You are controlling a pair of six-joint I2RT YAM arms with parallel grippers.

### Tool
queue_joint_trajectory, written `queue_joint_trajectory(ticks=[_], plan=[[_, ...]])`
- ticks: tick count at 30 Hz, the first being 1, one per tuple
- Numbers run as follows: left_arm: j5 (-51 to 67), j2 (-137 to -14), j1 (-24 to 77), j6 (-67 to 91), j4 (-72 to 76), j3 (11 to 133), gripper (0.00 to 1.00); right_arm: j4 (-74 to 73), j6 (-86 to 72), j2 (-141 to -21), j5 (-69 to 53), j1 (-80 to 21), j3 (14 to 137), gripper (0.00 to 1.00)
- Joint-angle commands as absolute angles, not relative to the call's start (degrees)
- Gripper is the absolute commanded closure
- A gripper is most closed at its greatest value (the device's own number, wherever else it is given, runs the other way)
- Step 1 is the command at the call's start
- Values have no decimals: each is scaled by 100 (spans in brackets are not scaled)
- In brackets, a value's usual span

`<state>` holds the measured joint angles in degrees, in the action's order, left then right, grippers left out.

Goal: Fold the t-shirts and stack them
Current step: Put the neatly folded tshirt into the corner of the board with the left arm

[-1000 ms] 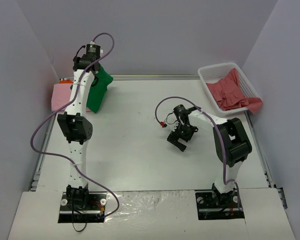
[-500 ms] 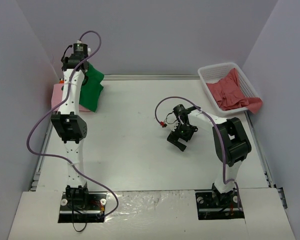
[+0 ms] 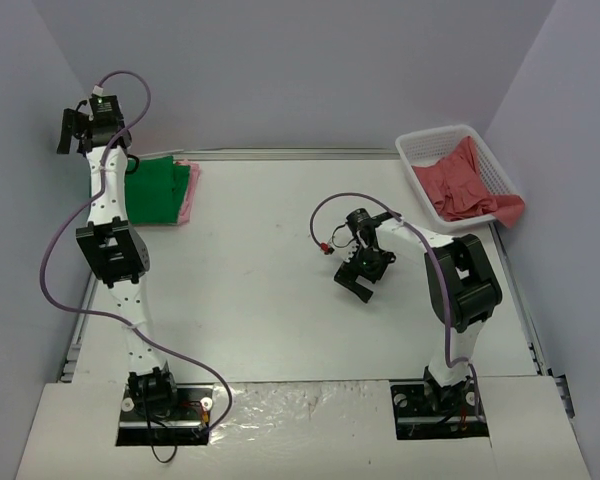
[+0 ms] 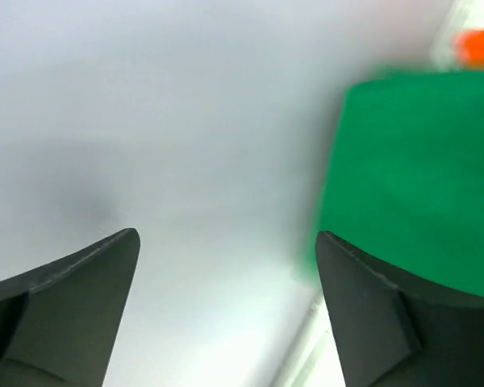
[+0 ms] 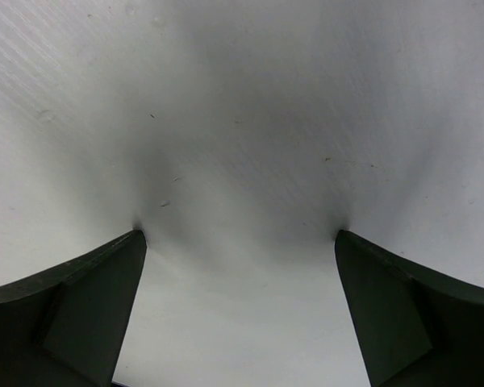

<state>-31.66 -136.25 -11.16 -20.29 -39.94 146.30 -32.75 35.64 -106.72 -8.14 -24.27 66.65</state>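
Note:
A folded bright green t-shirt [image 3: 160, 190] lies flat at the far left of the table, on top of a light pink t-shirt [image 3: 188, 196] whose edge shows at its right side. The left wrist view shows the green t-shirt [image 4: 419, 177] with a bit of the orange t-shirt [image 4: 480, 44] beyond it. My left gripper [image 3: 72, 130] hangs high by the left wall, left of the pile, open and empty [image 4: 226, 235]. The coral red t-shirt [image 3: 468, 185] lies crumpled in the basket. My right gripper [image 3: 357, 285] rests open on the bare table at mid-right, nothing between its fingers [image 5: 240, 234].
A white lattice basket [image 3: 425, 150] stands at the back right corner, with cloth spilling over its right rim. Side walls close in on both sides. A purple cable loops off each arm.
The left gripper opened and let go of the green t-shirt, which now lies flat on the pink one. The left arm swung left, towards the wall. The right arm stayed still.

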Motion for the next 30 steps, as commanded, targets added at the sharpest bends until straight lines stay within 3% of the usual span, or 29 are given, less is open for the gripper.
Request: queue_joint_trajectory(ticks=[1,3,5,10,14,16,19,22,27,30], plan=[[-4130,-13615,-1072,-2978,-2779,14599,6,-3305,3612,-11153,-1099,-2250,6275,0],[-4061,-13387,-1011,-3006,-2734,14511,0,-3313,3621,-11145,-1107,-2180,6267,0],[-4078,-12984,-880,-3067,-2489,14091,6,-3322,3639,-11145,-1116,-2145,6267,0],[-3824,-11955,-598,-2822,-2398,12947,6,-3313,3639,-11153,-1046,-2109,6258,0],[-2798,-11191,-475,-1822,-3706,12955,6,-3305,3630,-11075,-1072,-2083,6293,0],[-1648,-10891,-475,-1217,-4391,12842,6,-3313,3630,-10970,-1160,-2083,6328,0],[363,-10066,-475,-863,-4579,11886,6,-3296,3639,-10829,-1274,-2074,6337,0],[1762,-8654,-300,-791,-3977,10191,6,-3296,3577,-10741,-1336,-2066,6416,0],[1978,-7209,246,-1246,-2491,7538,6,-3296,3542,-10486,-1608,-2057,6530,0],[1872,-6838,308,-1397,-2434,7068,6,-3261,3428,-10319,-1652,-2057,6670,0]])
